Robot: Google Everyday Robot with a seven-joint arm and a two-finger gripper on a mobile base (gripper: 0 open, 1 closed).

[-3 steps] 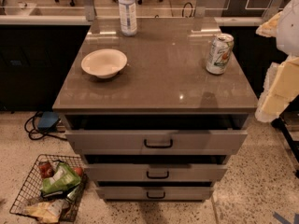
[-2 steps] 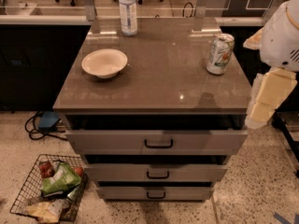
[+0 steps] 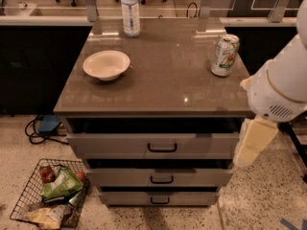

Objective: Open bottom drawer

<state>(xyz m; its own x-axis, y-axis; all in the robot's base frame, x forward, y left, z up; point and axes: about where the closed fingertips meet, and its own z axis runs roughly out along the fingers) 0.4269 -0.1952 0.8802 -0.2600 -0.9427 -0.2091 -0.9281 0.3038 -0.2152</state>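
Observation:
The bottom drawer (image 3: 159,198) is the lowest of three light-grey fronts on the cabinet, with a small black bar handle (image 3: 159,201). Its front sits a little behind the middle drawer's front (image 3: 160,177), and none of its inside shows. My white arm (image 3: 280,87) comes in from the right edge. The cream-coloured gripper (image 3: 254,143) hangs below it, beside the cabinet's right front corner at the height of the top drawer (image 3: 153,145). It is well above and to the right of the bottom drawer and touches nothing.
On the brown cabinet top (image 3: 163,80) stand a white bowl (image 3: 106,64), a water bottle (image 3: 130,11) and a drink can (image 3: 224,55). A wire basket (image 3: 48,193) of snack packs sits on the floor at the lower left. Cables (image 3: 41,131) lie behind it.
My arm has swung leftward and lower into view, bringing the gripper from the right edge to the cabinet's right front corner. The drawers and the things on top have not moved.

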